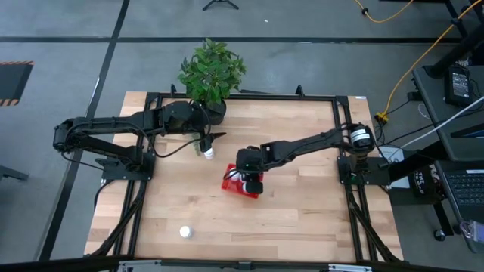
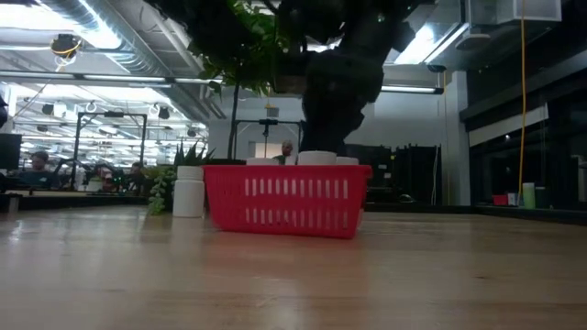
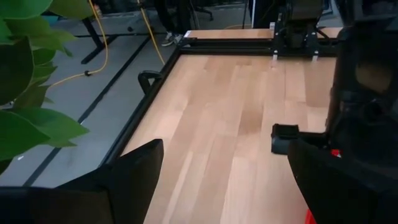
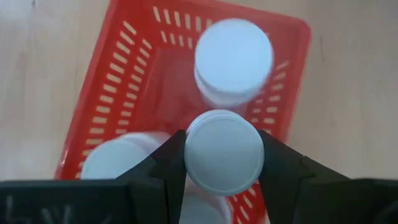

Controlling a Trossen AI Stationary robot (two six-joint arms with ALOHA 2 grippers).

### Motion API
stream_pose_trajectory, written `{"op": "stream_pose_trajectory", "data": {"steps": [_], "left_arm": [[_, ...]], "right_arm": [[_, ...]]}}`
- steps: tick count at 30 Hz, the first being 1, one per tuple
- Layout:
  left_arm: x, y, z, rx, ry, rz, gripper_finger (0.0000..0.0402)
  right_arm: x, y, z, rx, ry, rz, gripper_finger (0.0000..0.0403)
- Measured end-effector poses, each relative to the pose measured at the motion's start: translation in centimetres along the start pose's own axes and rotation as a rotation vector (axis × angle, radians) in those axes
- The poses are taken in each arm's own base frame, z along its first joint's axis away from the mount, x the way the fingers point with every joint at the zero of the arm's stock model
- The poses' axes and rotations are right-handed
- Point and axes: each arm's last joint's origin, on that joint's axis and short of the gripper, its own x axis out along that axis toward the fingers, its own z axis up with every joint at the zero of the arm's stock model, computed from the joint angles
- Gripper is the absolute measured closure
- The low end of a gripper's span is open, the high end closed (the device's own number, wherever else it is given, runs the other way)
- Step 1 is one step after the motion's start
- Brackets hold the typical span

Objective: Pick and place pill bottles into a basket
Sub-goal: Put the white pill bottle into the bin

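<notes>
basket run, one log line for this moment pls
right gripper: holding bottle over basket | left gripper: open, near plant

One red basket sits on the table. Six pill bottles can be counted. Two stand outside the basket: one bottle at about ten o'clock from it, and another bottle alone at about seven o'clock. In the right wrist view, four white caps show over the basket: one upright bottle, one gripped bottle, one low-corner bottle, and a partly hidden bottle. One potted plant stands at the table's twelve o'clock edge.
</notes>
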Motion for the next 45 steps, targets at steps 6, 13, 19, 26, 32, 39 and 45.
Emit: {"op": "stream_pose_trajectory", "data": {"steps": [6,13,19,26,32,39,45], "left_arm": [[0.0,0.0,0.0,0.0,0.0,-0.012,0.0064],[0.0,-0.1,0.0,0.0,0.0,-0.025,0.0064],[0.0,-0.1,0.0,0.0,0.0,-0.025,0.0064],[0.0,-0.1,-0.1,0.007,0.004,-0.024,0.0064],[-0.1,-0.2,-1.1,0.031,0.116,-0.052,0.0064],[-0.6,-0.9,-3.2,0.001,0.338,-0.133,0.0064],[0.4,-1.2,-5.8,-0.139,0.475,-0.217,0.0062]], "right_arm": [[0.4,-0.2,0.2,0.007,-0.021,0.002,0.0252],[0.3,-0.6,0.4,0.047,-0.029,0.003,0.0204],[0.3,-0.6,0.4,0.05,-0.03,0.004,0.0151],[-1.5,-0.4,2.5,0.053,-0.06,-0.011,0.0126],[-5.1,-1.0,5.7,0.028,-0.097,-0.075,0.0124],[-12.2,-1.6,7.6,0.035,-0.131,-0.209,0.0123],[-19.6,-0.8,6.0,0.038,-0.258,-0.393,0.0123]]}}
